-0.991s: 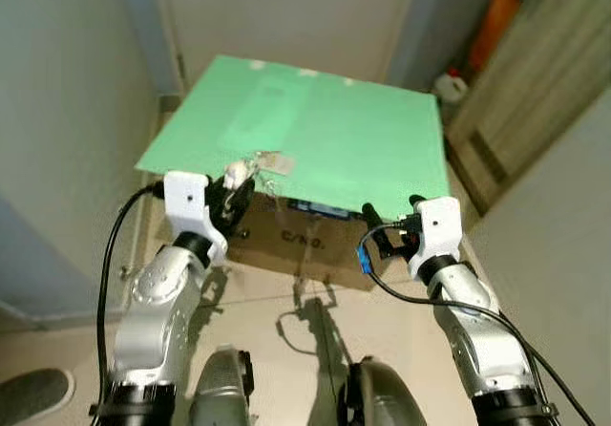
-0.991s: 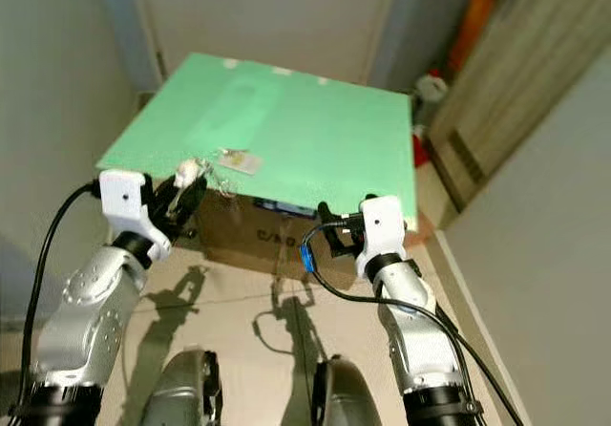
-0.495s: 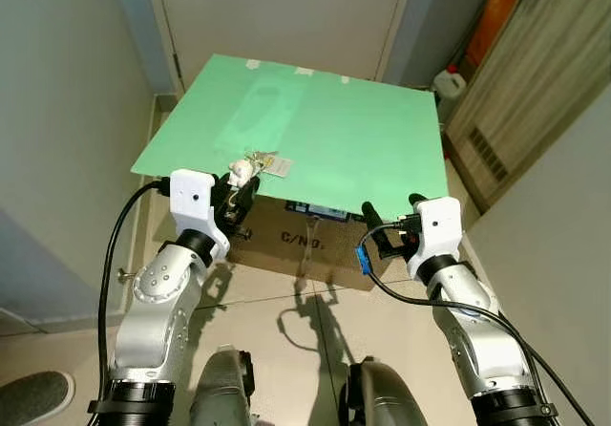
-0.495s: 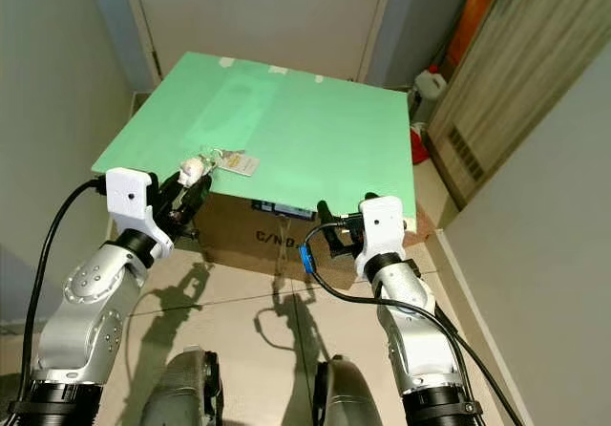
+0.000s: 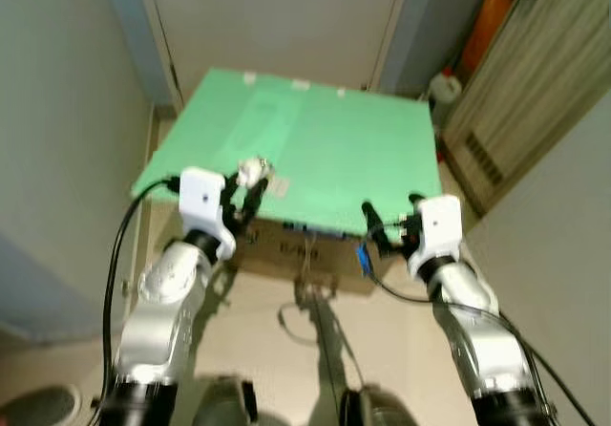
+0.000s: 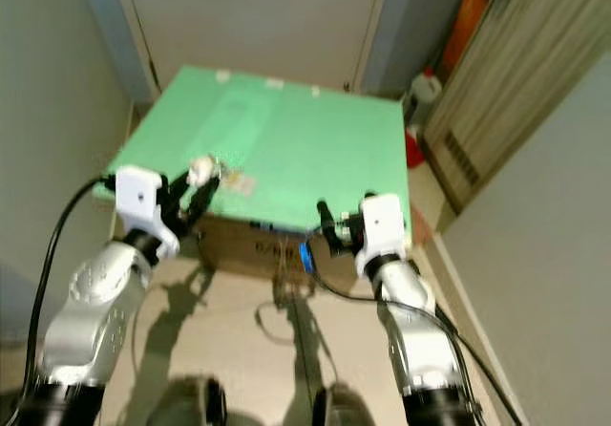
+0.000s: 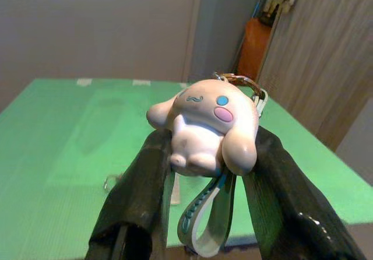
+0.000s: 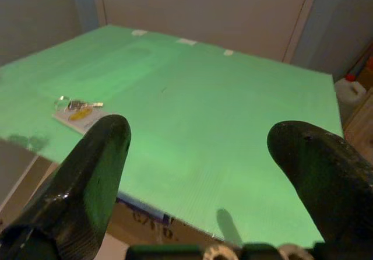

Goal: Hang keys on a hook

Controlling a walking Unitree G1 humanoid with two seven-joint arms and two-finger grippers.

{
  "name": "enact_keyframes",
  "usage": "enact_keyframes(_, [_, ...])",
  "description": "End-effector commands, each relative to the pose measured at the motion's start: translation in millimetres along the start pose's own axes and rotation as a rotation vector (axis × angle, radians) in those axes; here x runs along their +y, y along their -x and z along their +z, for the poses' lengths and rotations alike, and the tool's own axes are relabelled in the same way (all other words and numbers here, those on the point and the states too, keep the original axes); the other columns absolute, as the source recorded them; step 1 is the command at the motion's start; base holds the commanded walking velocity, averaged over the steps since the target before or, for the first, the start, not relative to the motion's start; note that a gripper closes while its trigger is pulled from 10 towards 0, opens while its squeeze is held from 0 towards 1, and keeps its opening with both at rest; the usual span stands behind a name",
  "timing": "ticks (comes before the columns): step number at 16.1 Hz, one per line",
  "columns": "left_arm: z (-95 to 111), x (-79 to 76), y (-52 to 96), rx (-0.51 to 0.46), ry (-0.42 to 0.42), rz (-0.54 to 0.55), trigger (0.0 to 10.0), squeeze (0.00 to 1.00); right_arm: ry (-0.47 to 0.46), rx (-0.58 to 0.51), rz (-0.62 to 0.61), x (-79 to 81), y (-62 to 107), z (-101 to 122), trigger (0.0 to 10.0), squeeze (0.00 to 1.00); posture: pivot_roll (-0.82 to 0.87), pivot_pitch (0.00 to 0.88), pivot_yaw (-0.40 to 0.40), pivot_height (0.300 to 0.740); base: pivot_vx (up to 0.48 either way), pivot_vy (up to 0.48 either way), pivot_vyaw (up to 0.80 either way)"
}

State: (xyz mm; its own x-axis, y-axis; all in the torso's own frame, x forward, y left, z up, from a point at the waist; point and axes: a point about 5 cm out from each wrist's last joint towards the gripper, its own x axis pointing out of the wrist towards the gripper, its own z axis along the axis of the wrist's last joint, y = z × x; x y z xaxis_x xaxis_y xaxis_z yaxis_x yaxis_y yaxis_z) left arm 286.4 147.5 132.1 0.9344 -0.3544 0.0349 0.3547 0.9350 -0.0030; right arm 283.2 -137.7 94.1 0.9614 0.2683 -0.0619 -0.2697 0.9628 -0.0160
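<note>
While the right claw (image 8: 204,172) gapes, the left claw (image 7: 204,172) grips the keys' white charm (image 7: 205,126).

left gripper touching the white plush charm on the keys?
Touching. The left wrist view shows the left gripper with both black fingers pressed against the sides of the white plush charm.

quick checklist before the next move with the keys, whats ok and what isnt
1. Grip: left gripper shut on the white plush keychain, between both fingers: ok.
2. Strap: green strap dangles loose below the charm, could snag: not ok.
3. Ring and keys: one key and a tag lie on the green board; whether joined to the charm: cannot tell.
4. Right gripper: open, above the board's near edge: ok.
5. Hook: no hook located in these pictures: cannot tell.
6. Head views: blurred: not ok.
</note>
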Motion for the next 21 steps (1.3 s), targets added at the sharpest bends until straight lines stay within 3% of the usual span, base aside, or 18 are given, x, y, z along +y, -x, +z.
enact_keyframes(1, [0.0,-4.3,-2.0,-0.001,-0.011,-0.03,0.0,0.0,-0.004,-0.011,-0.015,-4.4,2.8,1.4,10.0,0.0,-0.07,0.1,-0.042,0.74,0.0,0.0,0.0])
enact_keyframes(8, [-2.0,-5.2,-2.3,0.004,-0.021,-0.036,0.0,0.0,0.03,0.003,-0.019,-5.3,2.4,-2.0,10.0,0.0,-0.07,0.104,-0.041,0.74,0.0,0.0,0.0])
enact_keyframes(21, [-1.4,-14.6,-3.7,0.005,-0.092,-0.101,0.0,0.0,-0.012,0.0,-0.025,-5.0,3.6,-2.6,10.0,0.0,-0.08,0.11,-0.032,0.74,0.0,0.0,-0.78])
